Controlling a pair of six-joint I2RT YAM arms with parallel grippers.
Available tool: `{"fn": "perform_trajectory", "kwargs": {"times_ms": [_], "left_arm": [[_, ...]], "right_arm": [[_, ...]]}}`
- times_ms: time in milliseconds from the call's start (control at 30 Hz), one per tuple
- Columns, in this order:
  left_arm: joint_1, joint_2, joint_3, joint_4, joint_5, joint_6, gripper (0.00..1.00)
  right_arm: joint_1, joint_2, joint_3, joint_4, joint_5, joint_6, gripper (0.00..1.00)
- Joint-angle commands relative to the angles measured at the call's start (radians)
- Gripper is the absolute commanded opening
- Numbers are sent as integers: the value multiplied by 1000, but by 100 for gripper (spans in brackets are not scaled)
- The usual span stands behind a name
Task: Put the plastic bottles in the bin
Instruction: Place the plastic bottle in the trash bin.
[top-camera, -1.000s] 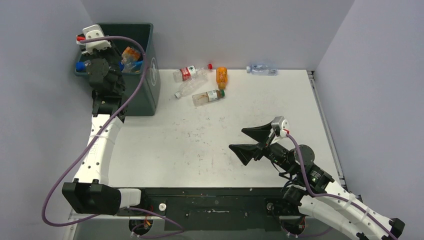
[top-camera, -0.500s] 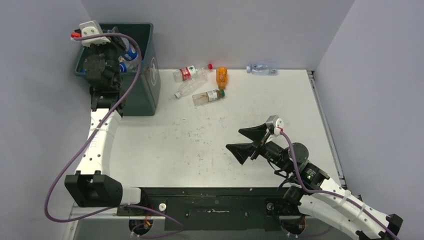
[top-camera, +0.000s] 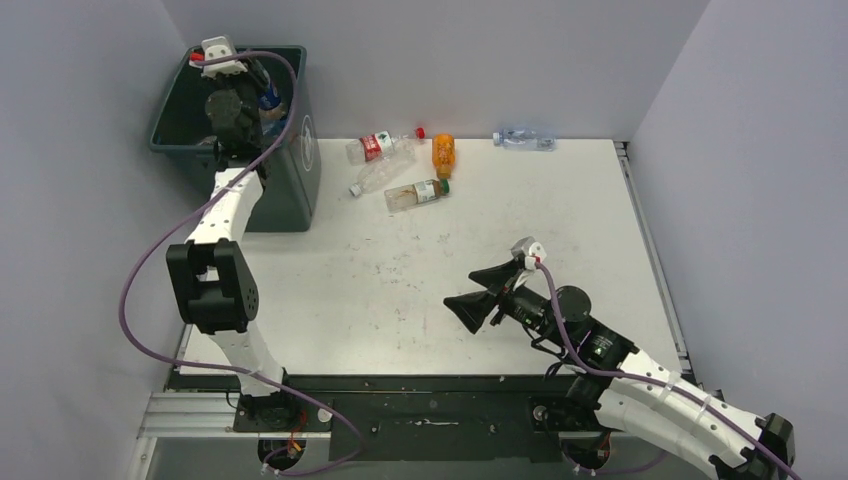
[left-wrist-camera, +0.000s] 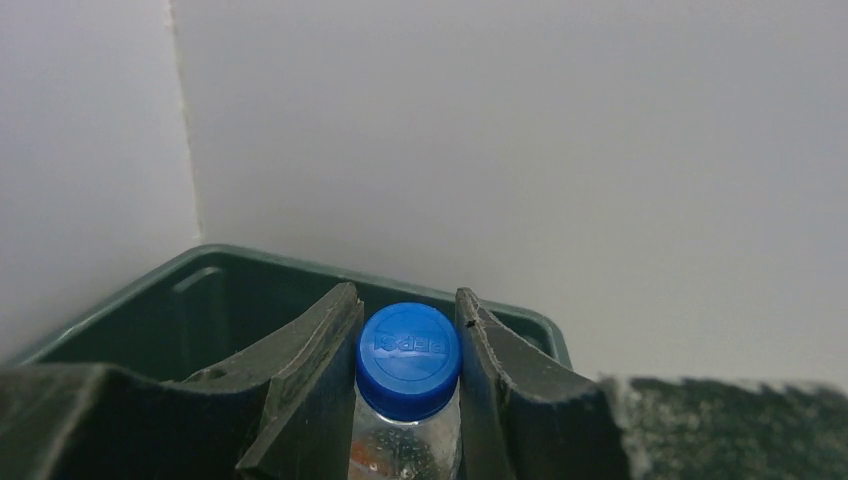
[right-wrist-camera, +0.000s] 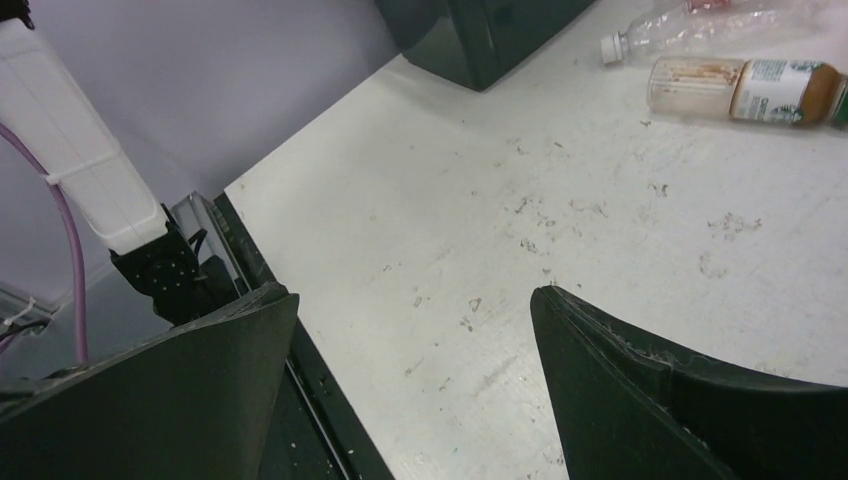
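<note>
Viewing from above, the tall rectangular dark green-grey plastic bin (top-camera: 292, 175) stands at the 10 o'clock corner of the white desk (top-camera: 400, 270). A round white sticker (top-camera: 307, 128) shows on the bin wall that faces 3 o'clock.

The left gripper (top-camera: 262, 92) hangs over the open mouth of the bin, close to its 3 o'clock rim. Its jaws are clenched on a small clear plastic bottle with a blue cap (left-wrist-camera: 410, 350). The left wrist view shows one jaw on each side of the neck and cap, with the bin's far rim behind. The bottle is held above the bin interior.

Five more bottles lie on their sides toward 12 o'clock on the desk:
- a clear bottle with a red label and red cap (top-camera: 385, 146), nearest the bin;
- a clear bottle with a white cap (top-camera: 378, 177), just beside it toward 6 o'clock;
- a clear bottle with brown residue and a green cap (top-camera: 418, 193), next toward 4 o'clock;
- an orange plastic bottle (top-camera: 443, 155), just beyond the green cap;
- a clear bottle with a pale blue label (top-camera: 523, 139), apart from the others at the desk's far edge, near 1 o'clock.

The right gripper (top-camera: 462, 290) is held well above the desk at 5 o'clock, pointing toward 10 o'clock. Its jaws are released and spread wide — only bare desk shows between them in the right wrist view.
</note>
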Motion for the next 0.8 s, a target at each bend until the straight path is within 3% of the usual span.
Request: {"fn": "perform_trajectory", "kwargs": {"times_ms": [0,33,67,133,167,200,400,533,667,767], "left_arm": [[-18,35,174,27,77,-3,1],[-27,51,180,5,84,0,8],[-32,57,182,-11,89,-1,23],[-34,62,173,-19,87,-20,62],[-34,54,166,-14,83,-41,76],[-35,40,160,-4,80,-54,99],[-34,-101,203,7,38,-115,96],[-150,-222,251,-61,-9,-70,96],[-290,-376,148,-109,-69,-40,96],[-379,-499,21,-171,-60,-82,96]], "right_arm": [[3,16,-40,100,-5,40,90],[4,23,-48,112,-7,45,90],[4,28,-53,123,-12,50,90],[3,38,-53,135,-21,58,90],[3,40,-53,138,-25,60,90],[4,39,-52,136,-27,61,90],[3,15,-43,116,-15,61,90],[3,2,-32,107,28,75,90],[3,-37,-24,91,161,97,90],[2,-36,-3,62,357,117,90]]}}
